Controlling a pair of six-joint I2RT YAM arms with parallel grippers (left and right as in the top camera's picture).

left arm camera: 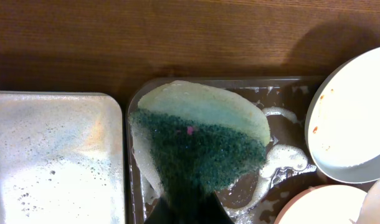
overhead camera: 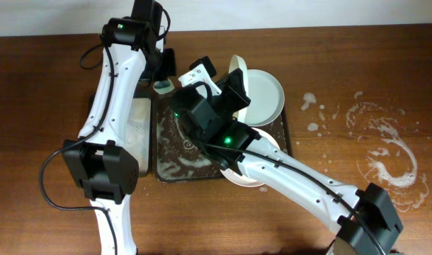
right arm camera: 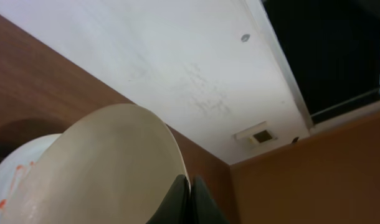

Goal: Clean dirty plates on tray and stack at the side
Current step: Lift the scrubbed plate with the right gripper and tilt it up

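Suds (overhead camera: 177, 170) are seen, from overhead, streaked over the dark brown tray (overhead camera: 168, 142) on the worktop (overhead camera: 343, 64). One plate (overhead camera: 236, 65) is pinched edge-up over the tray by the right end effector (overhead camera: 234, 83). A pale plate (overhead camera: 265, 95) lies flat in the tray's far right corner. In the left wrist view, a green sponge (left arm camera: 196, 146) is clamped by the left end effector (left arm camera: 187, 211) above the tray. In the right wrist view, the held plate's rim is gripped between closed fingers (right arm camera: 177, 196).

tray (overhead camera: 170, 170): dark brown, sudsy | raised plate (overhead camera: 235, 67): tilted on edge | smeared plate (overhead camera: 264, 95): flat, tray's far-right | third plate (overhead camera: 273, 136): near-right
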